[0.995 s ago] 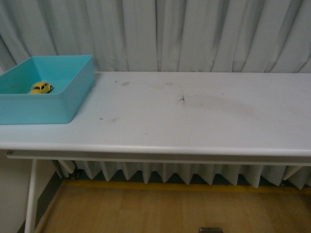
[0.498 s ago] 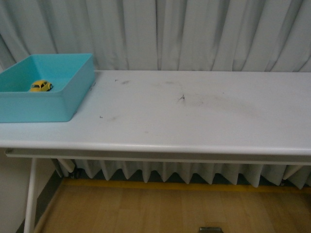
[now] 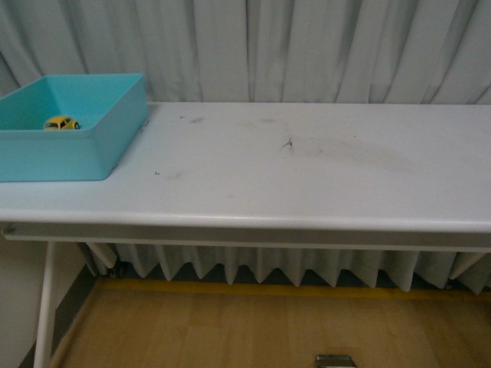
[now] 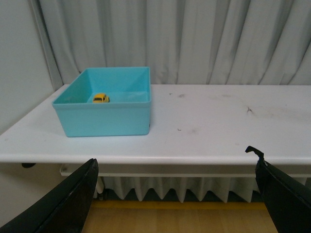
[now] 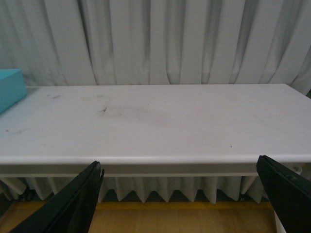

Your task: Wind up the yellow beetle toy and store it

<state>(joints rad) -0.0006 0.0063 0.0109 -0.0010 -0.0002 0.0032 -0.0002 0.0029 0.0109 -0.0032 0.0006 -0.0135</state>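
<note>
Yellow beetle toy point(image 3: 61, 123) inside teal bin point(image 3: 92, 157); both hands spread open, off table.

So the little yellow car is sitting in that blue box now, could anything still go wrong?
Possibly. The yellow beetle toy rests on its wheels inside the turquoise bin; if wound, it might roll against a wall. The bin sits at the table's left end, so a nudge could shift it toward the edge. Both grippers, left gripper and right gripper, are open and away from the table, so a knock seems unlikely.
</note>
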